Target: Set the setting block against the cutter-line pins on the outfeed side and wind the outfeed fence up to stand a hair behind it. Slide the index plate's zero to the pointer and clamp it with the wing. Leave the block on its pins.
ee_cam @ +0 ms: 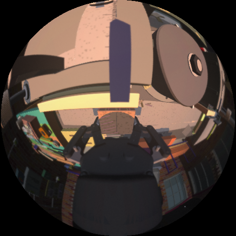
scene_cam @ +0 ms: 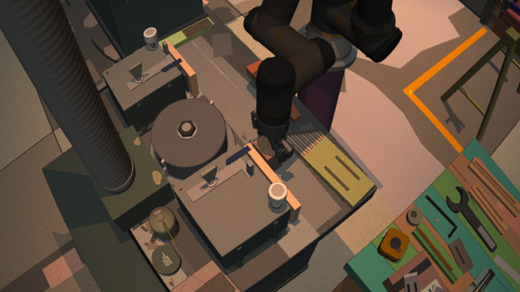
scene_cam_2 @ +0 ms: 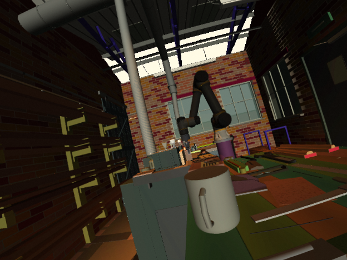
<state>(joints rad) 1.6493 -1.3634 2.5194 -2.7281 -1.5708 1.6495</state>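
On the machine table beside the round cutter head point(scene_cam: 188, 134), the brown wooden setting block point(scene_cam: 266, 151) point(ee_cam: 116, 122) stands against the near fence's orange face point(scene_cam: 272, 178), held in my closed gripper point(scene_cam: 276, 152) point(ee_cam: 116, 123). The near fence box carries a toothed index plate with a wing clamp point(scene_cam: 209, 176), a dark blue pointer point(scene_cam: 236, 156) point(ee_cam: 119, 60) and a white knob point(scene_cam: 277, 191). The far fence box point(scene_cam: 147, 78) has the same plate, pointer and knob. The pins at the block are hidden by the block and my fingers.
A mug point(scene_cam_2: 211, 198) stands close to the second side camera. A yellow-green featherboard point(scene_cam: 332, 168) lies on the table right of my gripper. A ribbed dust hose point(scene_cam: 69, 91) rises at the left. A tool mat with a spanner point(scene_cam: 468, 214) lies at the lower right.
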